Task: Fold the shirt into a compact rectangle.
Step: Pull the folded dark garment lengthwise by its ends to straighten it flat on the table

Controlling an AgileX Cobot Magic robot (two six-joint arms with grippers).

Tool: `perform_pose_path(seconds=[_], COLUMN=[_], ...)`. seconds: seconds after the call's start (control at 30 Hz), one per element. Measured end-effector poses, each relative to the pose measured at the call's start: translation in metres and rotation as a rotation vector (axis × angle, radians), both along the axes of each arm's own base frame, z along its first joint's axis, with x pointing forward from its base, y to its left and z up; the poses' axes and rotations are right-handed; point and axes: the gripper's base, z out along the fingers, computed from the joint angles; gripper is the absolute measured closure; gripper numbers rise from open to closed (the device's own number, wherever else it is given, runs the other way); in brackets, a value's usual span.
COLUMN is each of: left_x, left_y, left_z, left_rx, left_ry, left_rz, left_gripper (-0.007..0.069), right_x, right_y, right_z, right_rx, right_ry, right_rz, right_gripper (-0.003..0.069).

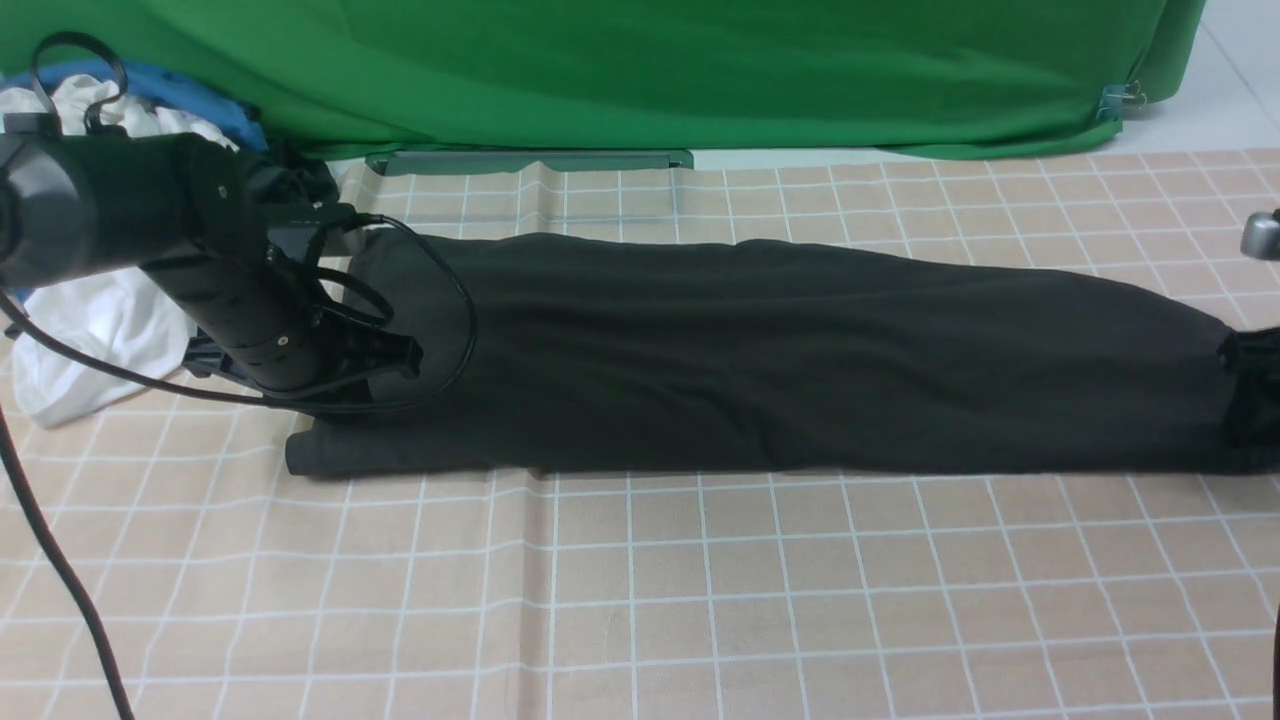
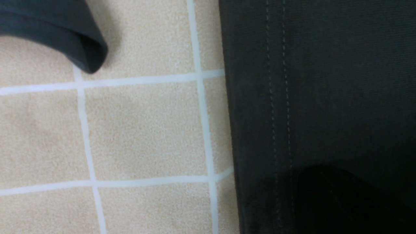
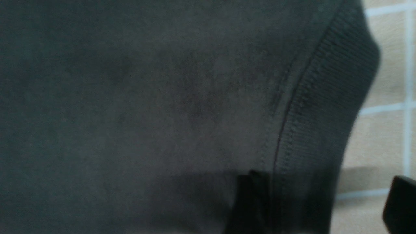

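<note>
My left gripper [image 1: 385,355] sits over the left end of the shirt [image 1: 760,360], grip I can't tell; only its wrist camera shows double stitching [image 2: 278,97]. The shirt's a long band across the checked cloth [image 1: 640,600]. My right gripper [image 3: 325,198] is spread, straddling the ribbed edge [image 3: 328,97].

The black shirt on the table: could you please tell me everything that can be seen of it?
The shirt is black, of soft knit cloth, folded into a long narrow band lying flat across the checked tablecloth. No logo or label shows. Its left end has a double-stitched hem, where the left gripper hangs low over it; its right end has a ribbed edge, which lies between the open fingers of the right gripper.
</note>
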Motion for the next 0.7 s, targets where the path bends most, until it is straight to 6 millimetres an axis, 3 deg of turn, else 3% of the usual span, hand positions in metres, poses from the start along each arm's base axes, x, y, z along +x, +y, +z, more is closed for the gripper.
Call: perform_pose_path(seconds=[0.03,0.07,0.1,0.13,0.17,0.2,0.7], left_x=[0.000,0.000,0.000,0.000,0.000,0.000,0.000], left_y=[0.000,0.000,0.000,0.000,0.000,0.000,0.000], left_z=[0.000,0.000,0.000,0.000,0.000,0.000,0.000], left_rx=[0.000,0.000,0.000,0.000,0.000,0.000,0.000], left_ry=[0.000,0.000,0.000,0.001,0.001,0.001,0.001], left_rz=[0.000,0.000,0.000,0.000,0.000,0.000,0.000], left_gripper=[0.0610,0.0610,0.0610,0.0610,0.0610,0.0610,0.0609], right_x=[0.000,0.000,0.000,0.000,-0.001,-0.001,-0.008], right_y=[0.000,0.001,0.001,0.001,0.001,0.001,-0.013], right_z=[-0.002,-0.002,-0.002,-0.002,-0.002,-0.001,0.014], right_rx=[0.004,0.005,0.010,0.010,0.010,0.008,-0.124], right_ry=[0.009,0.009,0.011,0.011,0.011,0.016,0.176], right_rz=[0.021,0.023,0.029,0.029,0.036,0.046,0.088], right_gripper=[0.0286,0.0286,0.0458,0.0458,0.0559,0.0594,0.0620])
